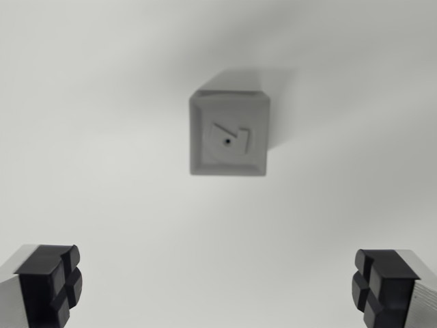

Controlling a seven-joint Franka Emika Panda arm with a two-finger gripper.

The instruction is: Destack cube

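Note:
A grey cube [229,135] sits on a white surface [102,137] above the middle of the wrist view, seen from straight overhead. Its top face has a recessed square with a small dark dot and an engraved mark. A sliver of a side or of another cube shows along its far edge; I cannot tell whether it is a stack. My gripper [218,287] is open and high above the surface, with one black-padded finger [51,280] at the view's lower left and the other finger [382,283] at the lower right. Nothing lies between them.
The cube casts a soft shadow [273,89] toward the view's upper right on the plain white surface.

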